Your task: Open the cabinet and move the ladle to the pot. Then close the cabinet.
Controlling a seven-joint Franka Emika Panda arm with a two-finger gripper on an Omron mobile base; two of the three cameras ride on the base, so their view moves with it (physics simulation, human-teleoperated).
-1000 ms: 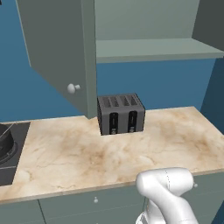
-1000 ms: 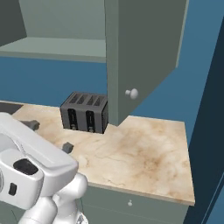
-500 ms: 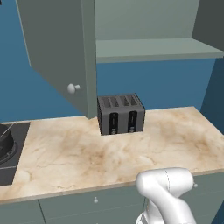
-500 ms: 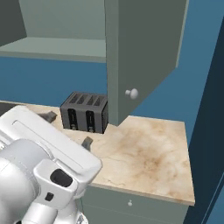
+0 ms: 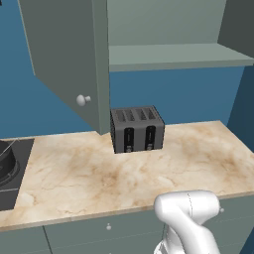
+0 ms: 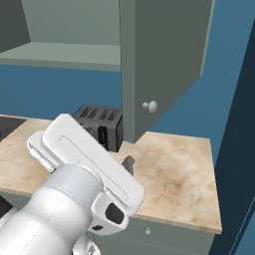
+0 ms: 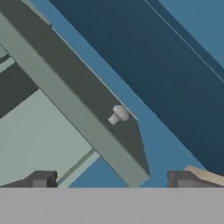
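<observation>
I have the cabinet (image 5: 163, 54) with both doors swung out. In the left base view its left door (image 5: 69, 59) stands edge-on toward me with its knob (image 5: 82, 99) low on the face, and the bare shelf (image 5: 178, 54) runs off to the right. I cannot make out the ladle on that shelf or anywhere on the counter (image 5: 124, 168).

The toaster (image 5: 137, 129) sits at the back of the counter, just under the lower corner of the open door. The pot (image 5: 7, 161) shows as a dark curved sliver at the far left edge of the left base view, on the black cooktop (image 5: 15, 188), well apart from the toaster.

In the right base view the arm's white hand fills the lower left, lifted over the counter in front of the toaster; one dark fingertip (image 6: 129, 163) peeks past its edge. In the hand view the gripper (image 7: 111, 180) has its two tips far apart at the bottom corners, so the pincer is spread wide with nothing between the tips. It looks up at the right door (image 7: 87, 109), seen on a slant, with that door's knob (image 7: 118, 115) above the gap between the tips and clear of them.
</observation>
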